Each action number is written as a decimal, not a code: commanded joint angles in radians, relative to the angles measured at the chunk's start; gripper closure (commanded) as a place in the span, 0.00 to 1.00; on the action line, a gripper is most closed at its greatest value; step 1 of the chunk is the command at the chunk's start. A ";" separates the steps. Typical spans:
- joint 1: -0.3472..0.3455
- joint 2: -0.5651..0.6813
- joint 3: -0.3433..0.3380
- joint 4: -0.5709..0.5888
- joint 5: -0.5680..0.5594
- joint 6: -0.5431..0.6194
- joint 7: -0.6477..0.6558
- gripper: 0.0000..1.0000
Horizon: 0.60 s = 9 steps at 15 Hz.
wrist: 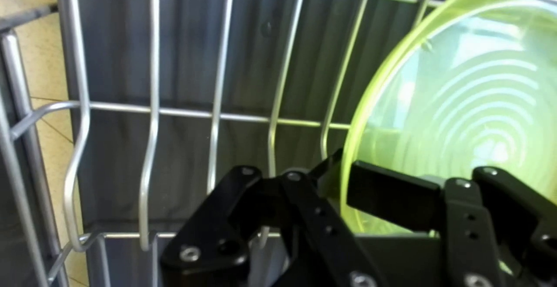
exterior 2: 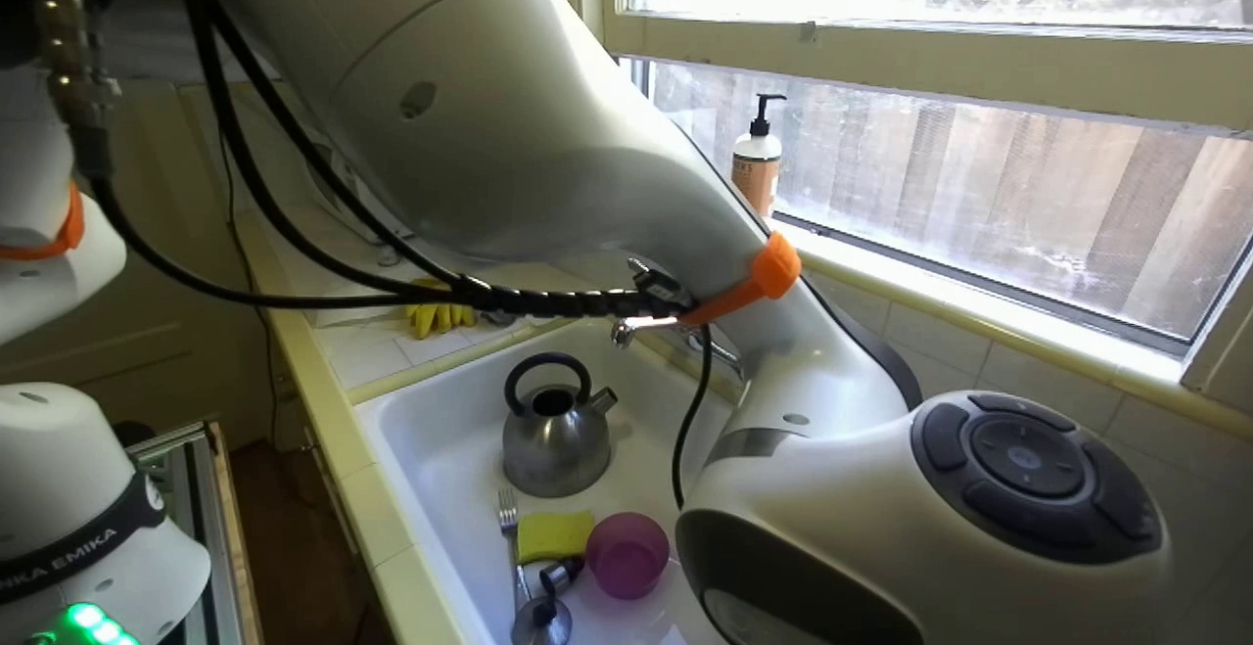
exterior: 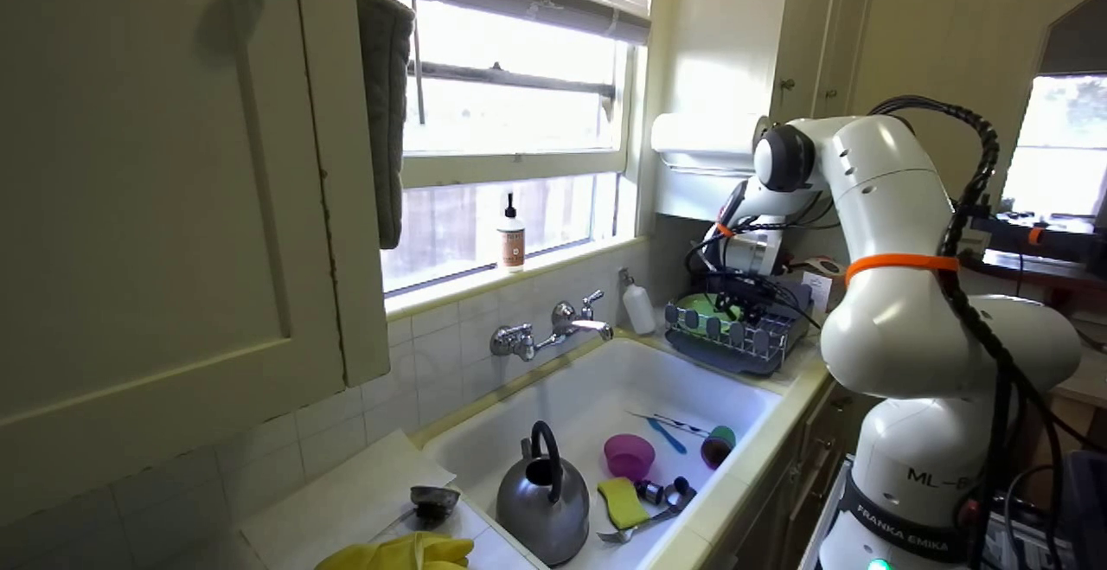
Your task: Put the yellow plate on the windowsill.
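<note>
The gripper (wrist: 345,184), nearest in the wrist view, pinches the rim of the yellow plate (wrist: 474,99). This plate is inside the dish rack (wrist: 155,38); on the windowsill (exterior: 441,291) stands a pump bottle (exterior: 511,246).

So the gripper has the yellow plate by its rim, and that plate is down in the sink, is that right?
Not quite: the yellow plate is in the wire dish rack, not the sink, as the wrist view shows. The gripper does have it by its rim.
</note>
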<state>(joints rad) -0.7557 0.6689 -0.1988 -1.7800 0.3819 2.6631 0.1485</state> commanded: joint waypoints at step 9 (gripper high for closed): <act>-0.050 -0.135 0.033 0.011 0.063 -0.099 -0.051 1.00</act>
<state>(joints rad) -0.7897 0.5790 -0.1840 -1.7526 0.4040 2.5965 0.1340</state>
